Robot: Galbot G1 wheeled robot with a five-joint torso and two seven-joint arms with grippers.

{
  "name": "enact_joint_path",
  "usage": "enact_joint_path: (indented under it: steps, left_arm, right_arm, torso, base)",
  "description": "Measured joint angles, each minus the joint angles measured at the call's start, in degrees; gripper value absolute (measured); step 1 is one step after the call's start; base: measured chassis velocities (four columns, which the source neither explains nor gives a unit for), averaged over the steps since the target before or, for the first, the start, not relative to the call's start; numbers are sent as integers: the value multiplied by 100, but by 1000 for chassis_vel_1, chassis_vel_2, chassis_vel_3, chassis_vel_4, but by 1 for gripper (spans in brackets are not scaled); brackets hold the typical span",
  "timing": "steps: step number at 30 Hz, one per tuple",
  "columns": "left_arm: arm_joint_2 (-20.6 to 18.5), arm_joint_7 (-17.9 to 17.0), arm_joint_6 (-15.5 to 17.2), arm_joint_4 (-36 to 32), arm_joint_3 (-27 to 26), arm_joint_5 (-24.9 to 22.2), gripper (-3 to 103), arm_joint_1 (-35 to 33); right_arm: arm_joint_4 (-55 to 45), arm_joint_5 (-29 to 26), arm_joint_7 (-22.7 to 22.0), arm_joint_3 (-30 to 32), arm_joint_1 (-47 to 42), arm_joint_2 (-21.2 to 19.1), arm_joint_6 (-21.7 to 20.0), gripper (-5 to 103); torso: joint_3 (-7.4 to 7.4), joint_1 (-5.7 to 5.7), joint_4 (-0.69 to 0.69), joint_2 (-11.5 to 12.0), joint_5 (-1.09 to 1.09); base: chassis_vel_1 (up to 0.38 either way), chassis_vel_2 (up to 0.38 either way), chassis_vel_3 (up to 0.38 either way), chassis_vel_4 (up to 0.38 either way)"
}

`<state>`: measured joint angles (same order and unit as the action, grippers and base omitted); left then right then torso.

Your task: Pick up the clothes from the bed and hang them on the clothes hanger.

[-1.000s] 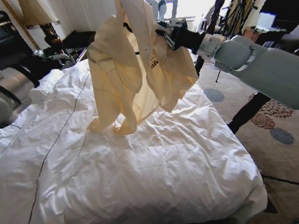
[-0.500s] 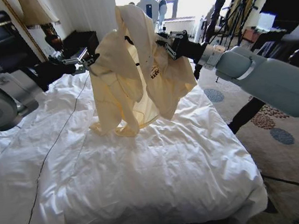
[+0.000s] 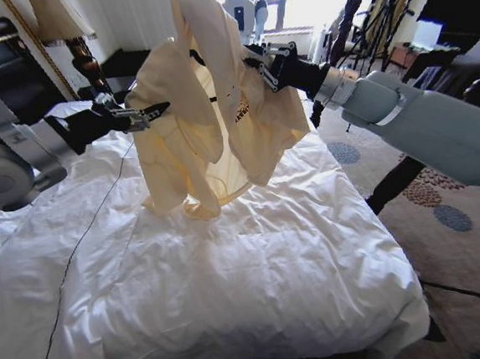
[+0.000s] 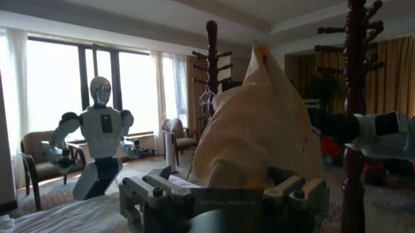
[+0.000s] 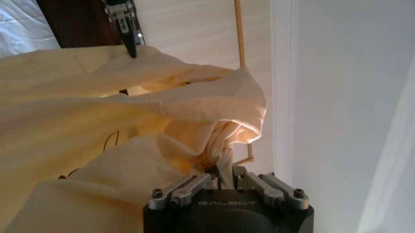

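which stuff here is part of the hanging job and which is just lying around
Part of the job:
- clothes, bunched in the right tool
- left tool, at the top's edge
- bed
- coat stand

Just lying about:
- lamp
- idle white robot

You can read "GALBOT" embossed on the body of the right hand [image 5: 225, 180] in its wrist view. The same lettering sits faintly on the left hand [image 4: 224, 191]. The small dark print on the clothes [image 3: 243, 117] is too small to read.
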<state>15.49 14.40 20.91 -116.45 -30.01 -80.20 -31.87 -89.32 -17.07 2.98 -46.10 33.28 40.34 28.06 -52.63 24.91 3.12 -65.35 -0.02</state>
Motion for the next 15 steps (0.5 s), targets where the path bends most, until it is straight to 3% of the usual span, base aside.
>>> enact_joint_path:
  steps: [8, 11, 15]
  left_arm:
    - [28, 117, 5, 15, -7, -47, 103, -1]
    - [53, 205, 3, 15, -12, -60, 96, -8]
    - [91, 64, -58, -23, -9, -126, 89, -25]
  right_arm:
    - [-20, 2, -66, -1, -30, 32, -49, 6]
    - [-36, 2, -95, -5, -33, 42, -72, 6]
    - [-47, 0, -117, -7, -38, 66, -108, 6]
  torso:
    - [0, 0, -1, 0, 0]
    - [0, 0, 0, 0, 1]
    - [0, 0, 0, 0, 0]
  base:
    - [0, 0, 0, 0]
    - [0, 0, 0, 0]
    - [0, 0, 0, 0]
